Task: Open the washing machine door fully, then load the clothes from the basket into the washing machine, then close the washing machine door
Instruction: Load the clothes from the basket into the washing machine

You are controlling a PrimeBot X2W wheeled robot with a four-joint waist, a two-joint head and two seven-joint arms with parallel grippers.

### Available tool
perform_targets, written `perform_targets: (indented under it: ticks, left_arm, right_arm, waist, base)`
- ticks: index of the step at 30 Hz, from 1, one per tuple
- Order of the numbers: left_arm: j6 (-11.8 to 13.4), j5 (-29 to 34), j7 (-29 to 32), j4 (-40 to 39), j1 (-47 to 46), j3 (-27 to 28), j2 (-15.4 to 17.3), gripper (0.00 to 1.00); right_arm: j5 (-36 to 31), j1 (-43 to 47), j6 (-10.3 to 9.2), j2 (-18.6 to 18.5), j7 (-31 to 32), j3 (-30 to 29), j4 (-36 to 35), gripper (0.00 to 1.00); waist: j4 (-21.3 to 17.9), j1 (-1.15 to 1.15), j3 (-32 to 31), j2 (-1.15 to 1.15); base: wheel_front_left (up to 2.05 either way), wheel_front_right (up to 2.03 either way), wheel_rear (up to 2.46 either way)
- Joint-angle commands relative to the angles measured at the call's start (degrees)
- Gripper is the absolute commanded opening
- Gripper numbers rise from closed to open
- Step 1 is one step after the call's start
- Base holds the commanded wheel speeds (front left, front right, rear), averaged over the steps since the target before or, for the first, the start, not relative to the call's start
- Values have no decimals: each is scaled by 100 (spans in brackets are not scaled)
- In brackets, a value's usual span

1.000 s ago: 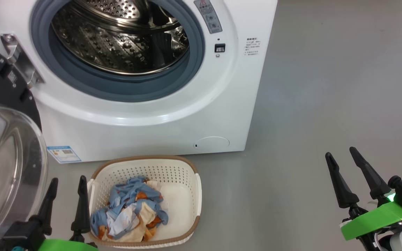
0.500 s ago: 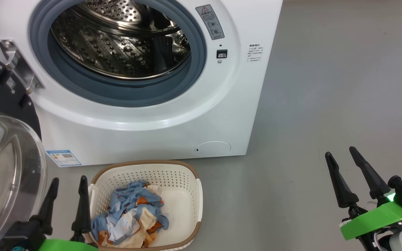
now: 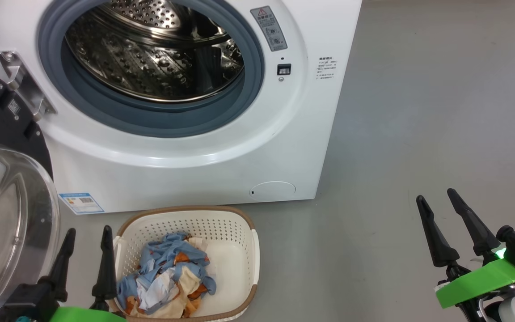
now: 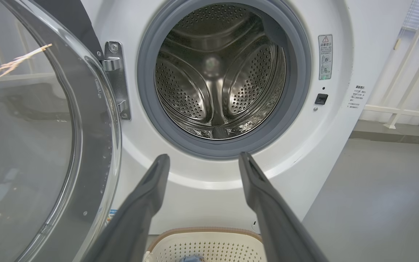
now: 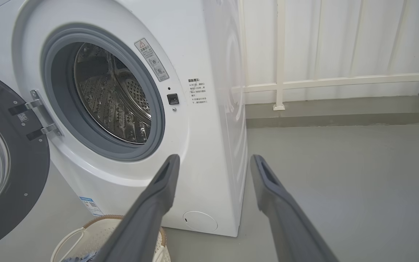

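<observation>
Washing machine door stands wide open.

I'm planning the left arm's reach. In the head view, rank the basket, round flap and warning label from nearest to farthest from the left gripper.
1. The basket: right beside the left gripper, on the floor.
2. The round flap: low on the washing machine front, further right.
3. The warning label: high, right of the drum, farthest.
</observation>
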Motion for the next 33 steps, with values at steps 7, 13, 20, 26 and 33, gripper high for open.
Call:
perform_targets:
  ticks: [7,13,20,26,33]
  left_arm:
    - [-17,14,-46,-104,-236,188,83,100]
    - [-17,9,-46,-89,-242,179,82,100]
    - [-17,12,-46,-101,-282,158,97,100]
    - [-6,81,-46,14,-387,106,136,100]
    - [12,149,-46,223,-595,21,129,100]
  right_arm:
    - [-24,-126,9,-81,-69,87,-117,100]
    - [-17,-129,9,-80,-69,93,-118,100]
    - [-14,-152,9,-64,-69,91,-145,100]
    - [-28,-197,9,-27,-69,62,-189,100]
    - [-46,-268,9,11,-69,32,-233,100]
  waist:
    - [-10,0,20,0]
    - [-25,0,47,0]
    - [-71,0,164,0]
    - [-103,0,346,0]
    - [-132,0,666,0]
  base:
    - [0,0,0]
    - [0,0,0]
    - [0,0,0]
    - [0,0,0]
    - [0,0,0]
